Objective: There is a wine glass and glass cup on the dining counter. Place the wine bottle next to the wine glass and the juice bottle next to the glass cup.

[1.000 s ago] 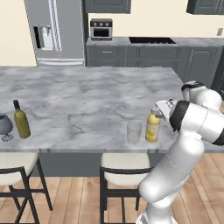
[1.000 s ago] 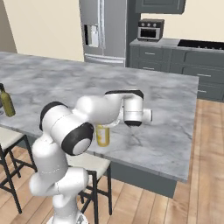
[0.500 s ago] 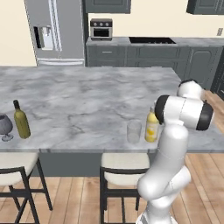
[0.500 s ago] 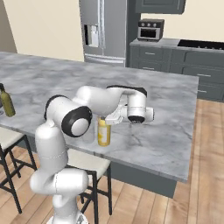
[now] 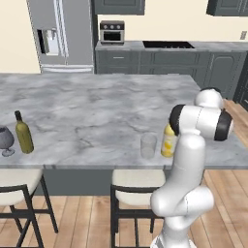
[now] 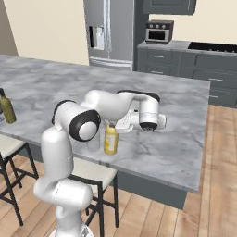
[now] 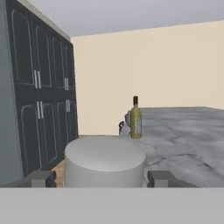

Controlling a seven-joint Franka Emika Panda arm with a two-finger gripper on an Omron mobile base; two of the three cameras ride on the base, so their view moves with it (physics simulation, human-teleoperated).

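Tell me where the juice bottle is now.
The juice bottle stands near the front edge of the dining counter, just right of the glass cup in the left base view.

Lighting: even, bright, diffuse; no visible source. Shadows: faint, soft under dining counter [image 5: 97, 109] edge at 6 o'clock, base views. Glare: none; slight sheen on fridge [image 5: 60, 34] at 11 o'clock. Sharpness: rendered, mild softness throughout hand view; no edge distortion. Focus: uniform.
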